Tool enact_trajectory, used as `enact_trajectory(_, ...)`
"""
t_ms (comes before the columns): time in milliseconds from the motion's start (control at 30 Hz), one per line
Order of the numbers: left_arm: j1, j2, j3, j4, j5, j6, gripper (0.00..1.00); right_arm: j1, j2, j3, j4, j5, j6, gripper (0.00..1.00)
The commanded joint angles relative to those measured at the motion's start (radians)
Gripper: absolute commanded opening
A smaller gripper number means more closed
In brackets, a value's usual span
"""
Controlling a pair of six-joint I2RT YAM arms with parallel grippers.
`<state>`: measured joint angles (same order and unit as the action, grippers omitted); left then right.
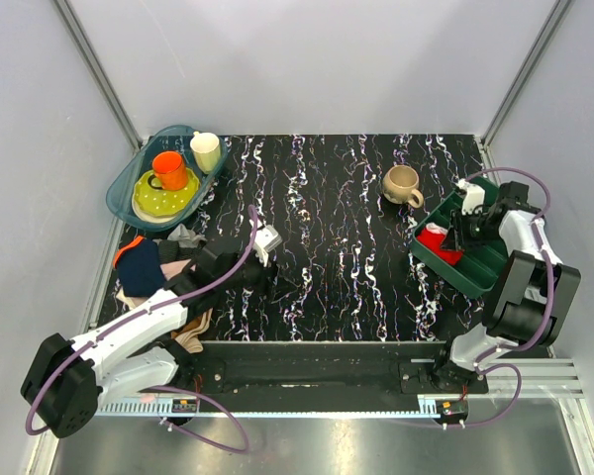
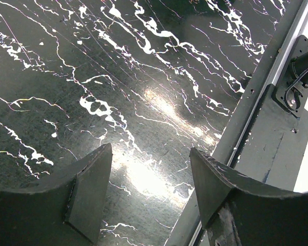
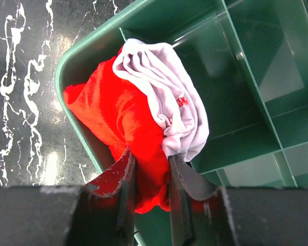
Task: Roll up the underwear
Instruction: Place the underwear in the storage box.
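The red underwear (image 3: pixel 118 118) with its white trim (image 3: pixel 167 97) is bunched in a roll at the left corner of the green tray (image 3: pixel 205 15); in the top view it shows as a red patch (image 1: pixel 438 240) in the tray (image 1: pixel 490 267). My right gripper (image 3: pixel 150 169) is shut on the red fabric, one finger on each side of the bundle, and stands over the tray in the top view (image 1: pixel 465 226). My left gripper (image 2: pixel 150 174) is open and empty over the bare marbled table, at the left in the top view (image 1: pixel 260 259).
A beige mug (image 1: pixel 402 185) stands left of the tray. A blue basin (image 1: pixel 127 193) at the back left holds an orange cup (image 1: pixel 169 169), a yellow plate and a cream cup. A pile of navy and beige garments (image 1: pixel 144 265) lies at the left. The table's metal front rail (image 2: pixel 251 107) is near the left gripper.
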<state>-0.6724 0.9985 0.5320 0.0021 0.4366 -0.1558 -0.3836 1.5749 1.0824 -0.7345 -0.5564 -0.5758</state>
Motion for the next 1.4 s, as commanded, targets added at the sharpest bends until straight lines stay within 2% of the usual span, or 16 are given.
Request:
enact_trajectory(0, -0.006, 0.002, -0.001, 0.062, -0.002, 0.009, 0.65, 0.043, 0.019, -0.053, -0.034, 0.131, -0.039, 0.0)
enact_trajectory(467, -0.006, 0.02, -0.001, 0.067, 0.007, 0.01, 0.65, 0.138, 0.066, -0.101, 0.009, 0.276, -0.065, 0.0)
enact_trajectory(767, -0.006, 0.023, -0.001, 0.068, 0.008, 0.01, 0.65, 0.187, 0.134, -0.113, 0.014, 0.348, -0.076, 0.08)
enact_trajectory(900, -0.006, 0.023, -0.001, 0.068, 0.01, 0.01, 0.65, 0.187, 0.151, -0.107, -0.015, 0.346, -0.088, 0.16)
enact_trajectory(1133, -0.006, 0.022, 0.003, 0.067, 0.013, 0.009, 0.65, 0.187, 0.047, -0.039, -0.123, 0.305, -0.105, 0.52)
enact_trajectory(1367, -0.006, -0.001, 0.01, 0.062, 0.017, 0.002, 0.66, 0.187, -0.039, 0.077, -0.226, 0.259, -0.111, 0.67)
